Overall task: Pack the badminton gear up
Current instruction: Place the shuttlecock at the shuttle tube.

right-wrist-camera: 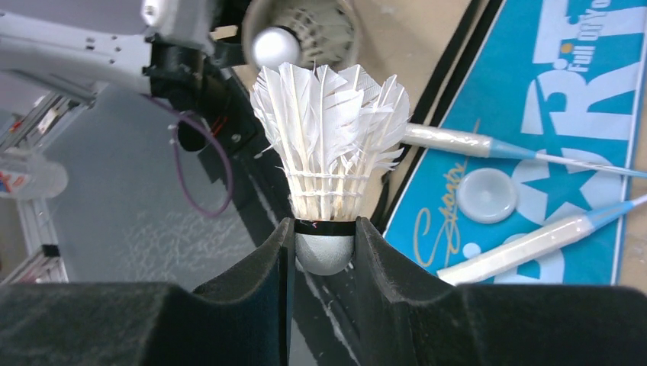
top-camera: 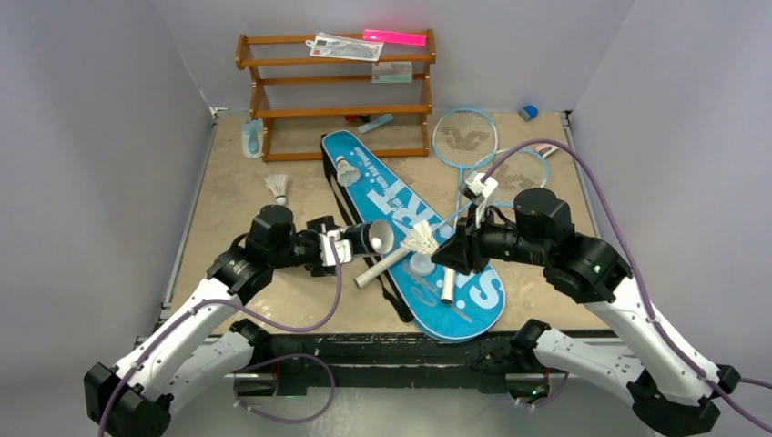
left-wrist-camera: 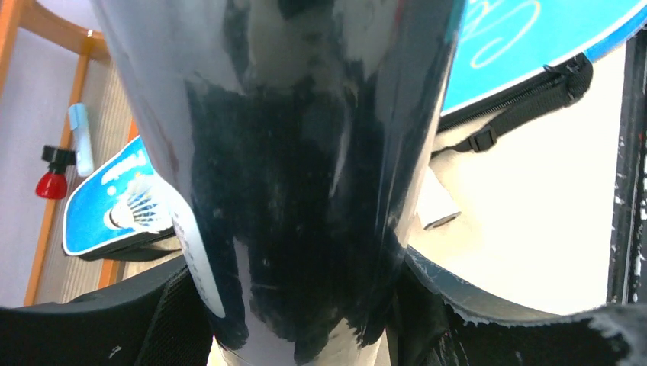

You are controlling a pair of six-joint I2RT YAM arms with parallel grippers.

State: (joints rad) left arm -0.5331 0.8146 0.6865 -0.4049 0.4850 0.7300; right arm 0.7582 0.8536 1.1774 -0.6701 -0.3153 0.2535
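Black tube (left-wrist-camera: 305, 191) fills centre of frame, glossy, running top to bottom; left gripper (left-wrist-camera: 301, 335) clamps it at the bottom, 2 dark fingers (left-wrist-camera: 164, 328) pressed to either side; blue bag (left-wrist-camera: 519, 38) upper right, zip edge and black strap (left-wrist-camera: 526, 114) with buckle (left-wrist-camera: 481, 139) trailing onto the table (left-wrist-camera: 549, 229); white handle end (left-wrist-camera: 435, 210) just right of tube; 1 shuttlecock (left-wrist-camera: 133, 210) lying on the bag's far end at left; wooden rack (left-wrist-camera: 42, 244) behind, red knob (left-wrist-camera: 52, 184) and light-blue piece (left-wrist-camera: 80, 137) by it.

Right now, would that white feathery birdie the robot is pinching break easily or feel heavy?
Probably very light: the shuttlecock is mostly thin feathers on a small rounded base. Those feathers look frayed and splayed, so they are likely fragile if squeezed. The right hand pinches only the base, which seems the sturdier part.
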